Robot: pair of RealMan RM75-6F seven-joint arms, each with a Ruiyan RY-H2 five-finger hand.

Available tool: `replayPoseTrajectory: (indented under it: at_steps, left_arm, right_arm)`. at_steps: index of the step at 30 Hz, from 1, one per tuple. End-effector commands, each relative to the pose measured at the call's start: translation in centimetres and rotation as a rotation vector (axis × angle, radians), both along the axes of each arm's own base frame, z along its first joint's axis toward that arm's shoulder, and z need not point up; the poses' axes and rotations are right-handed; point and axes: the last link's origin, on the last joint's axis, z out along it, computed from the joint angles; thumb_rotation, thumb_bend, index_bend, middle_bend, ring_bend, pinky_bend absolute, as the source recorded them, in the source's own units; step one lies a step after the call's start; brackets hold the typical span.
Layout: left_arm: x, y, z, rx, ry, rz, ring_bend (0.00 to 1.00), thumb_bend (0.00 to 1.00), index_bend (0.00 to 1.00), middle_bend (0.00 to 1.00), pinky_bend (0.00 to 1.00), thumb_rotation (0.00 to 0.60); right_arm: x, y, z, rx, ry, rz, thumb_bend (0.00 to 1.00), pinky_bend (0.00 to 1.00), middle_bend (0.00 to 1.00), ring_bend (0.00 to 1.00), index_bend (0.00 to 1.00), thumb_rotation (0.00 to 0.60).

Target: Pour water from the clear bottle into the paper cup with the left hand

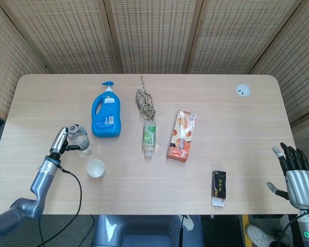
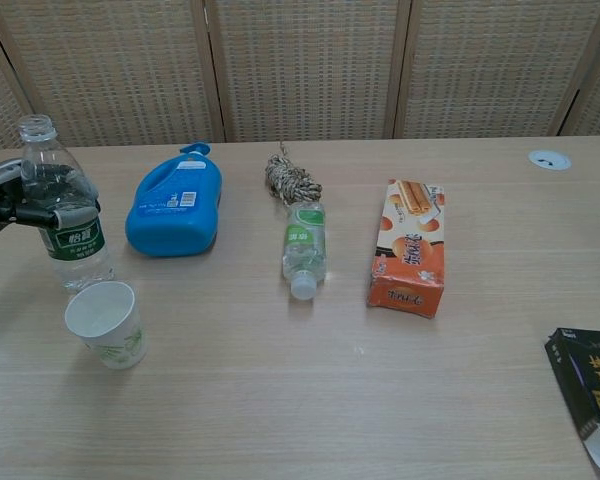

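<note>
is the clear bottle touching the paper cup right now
Cannot tell. In the chest view the clear bottle, upright in the left hand, overlaps the paper cup rim; the head view shows a gap, not plainly.
</note>
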Motion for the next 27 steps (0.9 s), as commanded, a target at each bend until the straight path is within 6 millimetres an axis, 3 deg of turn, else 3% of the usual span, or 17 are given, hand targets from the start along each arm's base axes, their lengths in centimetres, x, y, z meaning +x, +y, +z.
replayPoseTrajectory:
  at_steps: [1, 3, 6, 8, 14, 21, 23, 25, 27]
  left_arm:
    - [-0.1, 0.0, -0.6, -0.007, -0.019, 0.011, 0.42, 0.46, 0.57, 0.50, 0.43, 0.600]
    - [-0.2, -0.1, -0.8, -0.007, -0.022, 0.009, 0.42, 0.43, 0.53, 0.48, 0.42, 0.600]
    - [-0.2, -0.2, -0.9, 0.001, -0.031, 0.001, 0.41, 0.29, 0.40, 0.42, 0.38, 0.600]
    - [-0.5, -0.3, -1.0, -0.005, -0.031, -0.001, 0.36, 0.20, 0.30, 0.37, 0.35, 0.600]
    - [-0.9, -0.7, -1.1, -0.025, -0.042, -0.014, 0.23, 0.08, 0.08, 0.22, 0.29, 0.600]
    - [-1.1, -1.2, -0.6, -0.028, -0.047, -0.039, 0.13, 0.06, 0.00, 0.13, 0.23, 0.600]
    - [-1.2, -1.4, -0.2, -0.024, -0.053, -0.047, 0.03, 0.05, 0.00, 0.04, 0.13, 0.600]
    - [-1.4, -1.6, 0.2, -0.028, -0.057, -0.054, 0.00, 0.05, 0.00, 0.00, 0.03, 0.600]
    - [-1.7, -1.9, 1.0, -0.037, -0.046, -0.064, 0.00, 0.04, 0.00, 0.00, 0.00, 0.600]
  right_arm:
    - [0.0, 0.0, 0.0, 0.000, 0.000, -0.001, 0.00, 0.00, 0.00, 0.00, 0.07, 0.600]
    - [0.0, 0.0, 0.0, 0.000, 0.000, -0.002, 0.00, 0.00, 0.00, 0.00, 0.07, 0.600]
    - [-0.1, -0.1, 0.0, 0.000, -0.001, -0.005, 0.00, 0.00, 0.00, 0.00, 0.07, 0.600]
    - [-0.1, -0.1, 0.1, 0.000, -0.003, -0.006, 0.00, 0.00, 0.00, 0.00, 0.07, 0.600]
    - [-0.1, 0.0, 0.1, -0.001, -0.006, -0.002, 0.00, 0.00, 0.00, 0.00, 0.07, 0.600]
    - [0.0, 0.1, 0.2, -0.001, -0.008, 0.002, 0.00, 0.00, 0.00, 0.00, 0.07, 0.600]
    - [0.1, 0.1, 0.2, -0.002, -0.008, 0.004, 0.00, 0.00, 0.00, 0.00, 0.07, 0.600]
    - [0.1, 0.2, 0.2, -0.003, -0.010, 0.005, 0.00, 0.00, 0.00, 0.00, 0.07, 0.600]
    - [0.1, 0.2, 0.3, -0.002, -0.012, 0.008, 0.00, 0.00, 0.00, 0.00, 0.07, 0.600]
